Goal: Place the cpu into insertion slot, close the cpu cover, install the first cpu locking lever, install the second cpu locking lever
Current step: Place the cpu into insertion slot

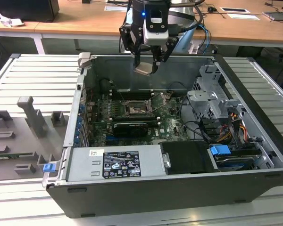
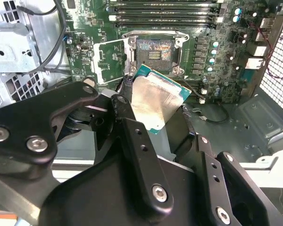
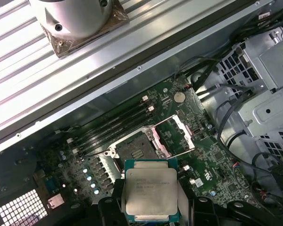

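Tool (image 1: 146, 65) clamped on cpu (image 3: 151, 193) edges, hanging well above bare insertion slot (image 3: 134, 150) (cpu cover (image 3: 186, 133) swung open).

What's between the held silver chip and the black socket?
Only open air, in the exterior view: the flat silver-grey cpu hangs above the square black insertion slot.

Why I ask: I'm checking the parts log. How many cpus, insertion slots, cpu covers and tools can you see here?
cpu: 1
insertion slot: 1
cpu cover: 1
tool: 1
Total: 4
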Tool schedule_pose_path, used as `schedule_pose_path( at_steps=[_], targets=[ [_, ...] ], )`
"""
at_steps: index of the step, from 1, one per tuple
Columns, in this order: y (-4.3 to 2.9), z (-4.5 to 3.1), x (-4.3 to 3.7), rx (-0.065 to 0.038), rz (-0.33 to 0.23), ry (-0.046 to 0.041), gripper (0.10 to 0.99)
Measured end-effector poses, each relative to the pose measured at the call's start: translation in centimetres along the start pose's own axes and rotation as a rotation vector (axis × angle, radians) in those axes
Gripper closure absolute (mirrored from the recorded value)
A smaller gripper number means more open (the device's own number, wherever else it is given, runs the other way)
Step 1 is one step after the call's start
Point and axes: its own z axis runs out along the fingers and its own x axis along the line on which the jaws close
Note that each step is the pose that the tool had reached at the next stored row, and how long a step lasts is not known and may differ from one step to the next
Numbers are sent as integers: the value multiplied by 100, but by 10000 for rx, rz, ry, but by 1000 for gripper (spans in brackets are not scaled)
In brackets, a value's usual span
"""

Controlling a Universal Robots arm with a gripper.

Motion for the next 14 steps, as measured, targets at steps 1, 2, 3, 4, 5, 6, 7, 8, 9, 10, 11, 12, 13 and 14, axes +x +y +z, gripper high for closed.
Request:
schedule_pose_path(
  at_steps=[1, 2, 3, 4, 5, 6, 7, 8, 9, 10, 11, 12, 13, 14],
  targets=[
    [0, 1, 0, -1, 10, -1, 557],
    [0, 2, 0, -1, 41, -4, 557],
    [0, 2, 0, -2, 62, -5, 557],
    [0, 2, 0, -2, 89, -8, 557],
    [0, 3, 0, -3, 138, -13, 557],
    [0, 3, 0, -3, 170, -16, 557],
    [0, 4, 0, -4, 202, -19, 557],
    [0, 4, 0, -4, 248, -24, 557],
    [0, 4, 0, -5, 299, -29, 557],
    [0, 4, 0, -5, 368, -34, 557],
    [0, 4, 0, -6, 415, -38, 557],
    [0, 4, 0, -6, 446, -42, 557],
    [0, 5, 0, -6, 514, -49, 557],
    [0, 6, 0, -6, 593, -56, 557]
  ],
)
